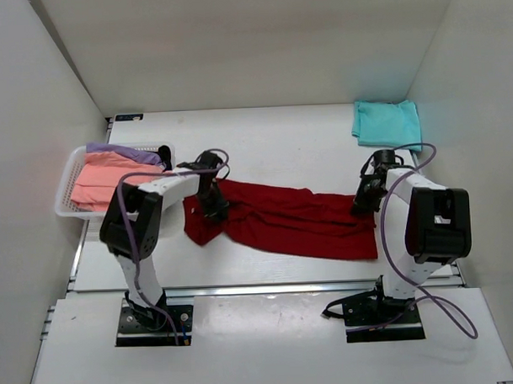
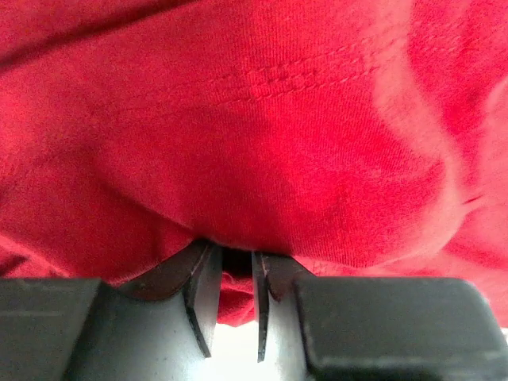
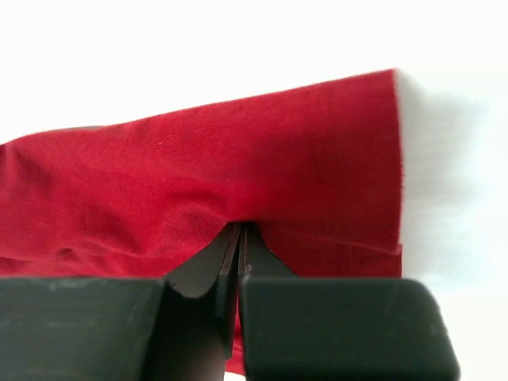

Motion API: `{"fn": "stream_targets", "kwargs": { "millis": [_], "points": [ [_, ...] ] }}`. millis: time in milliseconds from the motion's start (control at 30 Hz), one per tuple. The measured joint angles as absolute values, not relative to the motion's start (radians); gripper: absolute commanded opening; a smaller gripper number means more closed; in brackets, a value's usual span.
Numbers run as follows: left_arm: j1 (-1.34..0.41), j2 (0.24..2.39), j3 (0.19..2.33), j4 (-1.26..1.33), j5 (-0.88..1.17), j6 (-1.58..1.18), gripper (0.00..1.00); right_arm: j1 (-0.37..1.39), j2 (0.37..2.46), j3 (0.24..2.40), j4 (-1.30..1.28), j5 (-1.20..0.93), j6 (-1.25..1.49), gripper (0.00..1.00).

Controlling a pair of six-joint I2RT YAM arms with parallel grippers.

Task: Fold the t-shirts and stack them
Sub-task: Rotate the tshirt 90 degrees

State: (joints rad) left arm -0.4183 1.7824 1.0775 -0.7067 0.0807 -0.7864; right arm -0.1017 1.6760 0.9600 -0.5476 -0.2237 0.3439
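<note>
Top view: the red shirt (image 1: pixel 291 220) lies stretched across mid-table (image 1: pixel 280 132). My left pincer (image 1: pixel 213 209) is on its left end, my right pincer (image 1: pixel 362 207) on its right end. A teal shirt (image 1: pixel 386 122) lies folded at the far right corner. The basket (image 1: pixel 67 194) at the left edge holds the pink shirt (image 1: pixel 100 185) and the lavender shirt (image 1: pixel 124 152). Bare table lies beyond the red shirt.

Left wrist: my jaws stand narrowly apart, over the red cloth.

Right wrist: my jaws are closed on the shirt's edge. Bare table lies to the right.

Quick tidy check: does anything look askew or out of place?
The dark red t-shirt lies slanted and rumpled across the table, bunched at its left end where the left hand is on it. Nothing else stands out.
</note>
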Motion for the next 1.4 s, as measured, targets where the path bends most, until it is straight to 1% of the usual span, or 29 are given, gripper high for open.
{"fn": "stream_targets", "kwargs": {
  "millis": [167, 233, 267, 300, 367, 400, 433, 467, 500, 533, 633, 700, 733, 833, 900, 1033, 1100, 1200, 1267, 1300, 1333, 1367, 1400],
  "points": [
    [-0.403, 2.022, 1.417, -0.704, 0.034, -0.773, 0.32, -0.009, 1.586, 0.868, -0.561, -0.179, 0.422, 0.00],
    [-0.393, 2.127, 1.584, -0.724, 0.023, -0.757, 0.28, 0.049, 1.521, 0.802, -0.572, -0.172, 0.467, 0.00],
    [-0.389, 2.193, 1.694, -0.754, 0.019, -0.744, 0.26, 0.078, 1.488, 0.768, -0.573, -0.173, 0.492, 0.00],
    [-0.387, 2.265, 1.814, -0.782, 0.014, -0.730, 0.26, 0.112, 1.447, 0.730, -0.572, -0.175, 0.524, 0.00],
    [-0.383, 2.430, 2.101, -0.844, 0.008, -0.705, 0.24, 0.187, 1.374, 0.659, -0.559, -0.182, 0.609, 0.00],
    [-0.383, 2.531, 2.277, -0.873, 0.011, -0.700, 0.23, 0.229, 1.342, 0.628, -0.550, -0.188, 0.656, 0.00],
    [-0.383, 2.622, 2.438, -0.899, 0.014, -0.701, 0.19, 0.276, 1.317, 0.606, -0.538, -0.186, 0.712, 0.00],
    [-0.383, 2.706, 2.583, -0.903, 0.025, -0.704, 0.18, 0.333, 1.295, 0.585, -0.522, -0.181, 0.769, 0.00],
    [-0.383, 2.758, 2.662, -0.904, 0.038, -0.710, 0.16, 0.382, 1.285, 0.568, -0.500, -0.182, 0.822, 0.00],
    [-0.384, 2.781, 2.690, -0.904, 0.049, -0.716, 0.18, 0.427, 1.280, 0.554, -0.471, -0.186, 0.873, 0.00],
    [-0.382, 2.733, 2.566, -0.825, 0.072, -0.734, 0.18, 0.533, 1.299, 0.529, -0.364, -0.201, 1.000, 0.00],
    [-0.381, 2.698, 2.495, -0.781, 0.075, -0.742, 0.19, 0.589, 1.361, 0.544, -0.301, -0.215, 1.050, 0.00],
    [-0.381, 2.701, 2.504, -0.777, 0.077, -0.746, 0.19, 0.613, 1.397, 0.564, -0.282, -0.221, 1.062, 0.00],
    [-0.372, 2.771, 2.627, -0.780, 0.092, -0.767, 0.21, 0.682, 1.517, 0.672, -0.240, -0.245, 1.074, 0.00],
    [-0.363, 2.778, 2.633, -0.764, 0.103, -0.780, 0.22, 0.710, 1.565, 0.715, -0.226, -0.242, 1.072, 0.00],
    [-0.328, 2.724, 2.523, -0.697, 0.118, -0.798, 0.27, 0.719, 1.543, 0.698, -0.225, -0.234, 1.059, 0.00],
    [-0.306, 2.719, 2.531, -0.688, 0.137, -0.812, 0.29, 0.719, 1.509, 0.680, -0.252, -0.228, 1.025, 0.00],
    [-0.278, 2.707, 2.582, -0.700, 0.189, -0.825, 0.29, 0.697, 1.477, 0.667, -0.288, -0.246, 0.900, 0.00],
    [-0.263, 2.648, 2.564, -0.729, 0.215, -0.817, 0.29, 0.672, 1.475, 0.680, -0.334, -0.273, 0.797, 0.00],
    [-0.260, 2.590, 2.519, -0.744, 0.224, -0.803, 0.29, 0.659, 1.475, 0.690, -0.358, -0.274, 0.755, 0.00],
    [-0.262, 2.514, 2.453, -0.762, 0.226, -0.783, 0.29, 0.646, 1.470, 0.703, -0.390, -0.271, 0.712, 0.03],
    [-0.268, 2.414, 2.350, -0.782, 0.224, -0.757, 0.29, 0.636, 1.459, 0.712, -0.418, -0.263, 0.673, 0.09],
    [-0.282, 2.297, 2.231, -0.787, 0.221, -0.732, 0.29, 0.624, 1.436, 0.719, -0.443, -0.252, 0.646, 0.11]
  ]
}}
